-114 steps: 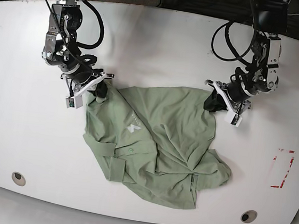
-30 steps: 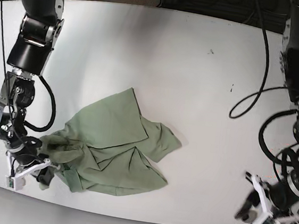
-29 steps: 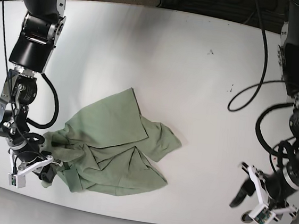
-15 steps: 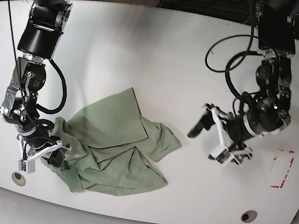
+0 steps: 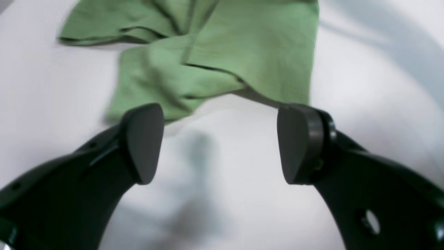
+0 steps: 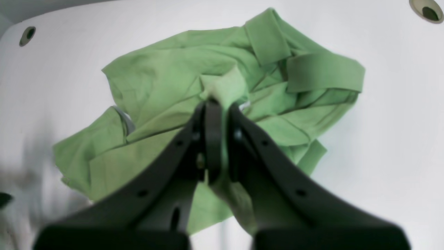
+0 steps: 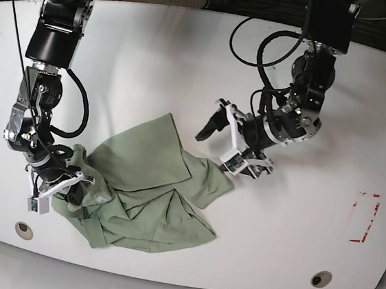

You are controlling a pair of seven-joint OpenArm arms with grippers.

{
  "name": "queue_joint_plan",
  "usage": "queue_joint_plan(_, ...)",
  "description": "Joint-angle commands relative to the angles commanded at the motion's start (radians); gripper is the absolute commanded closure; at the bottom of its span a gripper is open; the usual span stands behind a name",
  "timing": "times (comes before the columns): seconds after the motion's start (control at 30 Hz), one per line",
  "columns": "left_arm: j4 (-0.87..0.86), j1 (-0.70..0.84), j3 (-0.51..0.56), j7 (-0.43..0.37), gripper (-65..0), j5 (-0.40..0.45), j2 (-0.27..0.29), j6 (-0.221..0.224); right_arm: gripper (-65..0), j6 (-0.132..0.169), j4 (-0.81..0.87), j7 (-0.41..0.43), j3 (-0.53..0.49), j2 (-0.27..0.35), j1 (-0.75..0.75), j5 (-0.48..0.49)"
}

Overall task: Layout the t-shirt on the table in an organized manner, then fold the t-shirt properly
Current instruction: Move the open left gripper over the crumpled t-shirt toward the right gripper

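In the left wrist view, the left tool (image 5: 220,142) is seen spread wide with nothing between its fingers, held over the bare white table (image 5: 364,90). The shirt (image 5: 222,52) lies just beyond the fingertips, its nearest edge reaching toward the right finger; whether they touch cannot be told.

In the right wrist view, the right tool (image 6: 218,114) is seen clenched on a pinched fold of the shirt (image 6: 166,86), which is bunched and wrinkled on the table (image 6: 399,121). A grommet (image 6: 430,12) is seen at the top right corner and another (image 6: 27,34) at the top left.

In the base view, the shirt (image 7: 147,188) is seen crumpled at the lower left of the table (image 7: 188,61), with the right tool (image 7: 64,186) gripping its left edge. The left tool (image 7: 224,144) is held splayed just beside the shirt's right edge. Red tape marks (image 7: 365,218) are seen far right.
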Motion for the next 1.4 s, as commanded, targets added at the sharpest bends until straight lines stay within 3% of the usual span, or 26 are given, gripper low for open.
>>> queue_joint_plan(0.47,-0.252,-0.074,0.183,-0.173,-47.9,0.037,0.011,0.005,0.0,0.0,0.014,0.0,0.0,0.0,-0.054,0.0)
queue_joint_plan(0.87,-0.388,-0.181,0.287,-0.184,-47.9,0.037,0.014,0.005,0.0,0.0,0.014,0.0,0.0,0.0,-0.057,0.0)
queue_joint_plan(1.4,-0.621,-0.282,0.292,-0.186,-47.9,0.035,0.15,0.005,0.0,0.0,0.014,0.0,0.0,-0.002,-0.057,0.0)
